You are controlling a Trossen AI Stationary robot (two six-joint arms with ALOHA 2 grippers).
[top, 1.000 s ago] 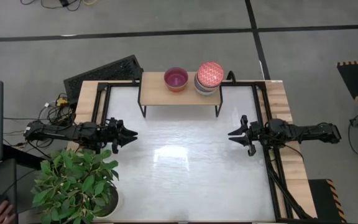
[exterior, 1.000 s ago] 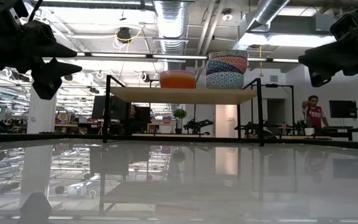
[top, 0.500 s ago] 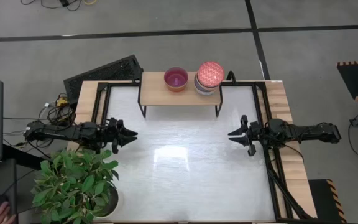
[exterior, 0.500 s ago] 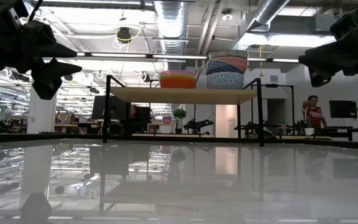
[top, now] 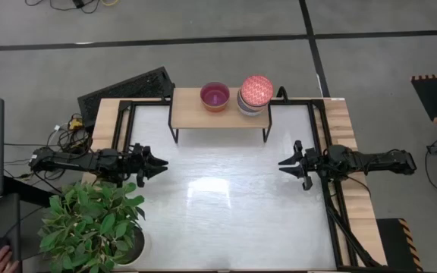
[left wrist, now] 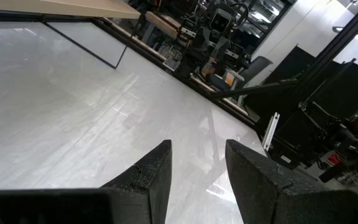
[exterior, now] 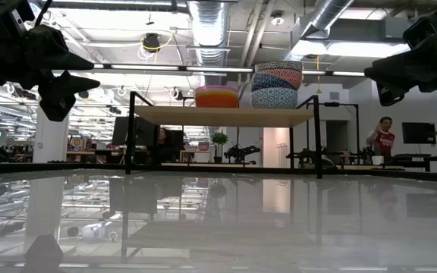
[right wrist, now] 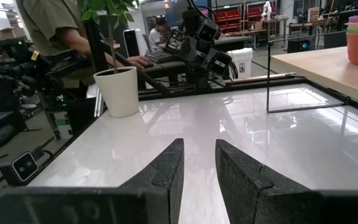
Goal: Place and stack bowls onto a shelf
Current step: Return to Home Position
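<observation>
Both claws hang open and empty, left claw (top: pixel 156 162) and right claw (top: pixel 287 163) well out from the shelf (top: pixel 190 115), where the bowls (top: pixel 256 91) sit in two piles, probably hard, slippery and breakable, best pinched at the rim.

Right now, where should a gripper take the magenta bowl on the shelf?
Probably by its rim, from above, one finger inside: the magenta bowl sits open side up, nested on other bowls on the shelf, so only the rim is free.
</observation>
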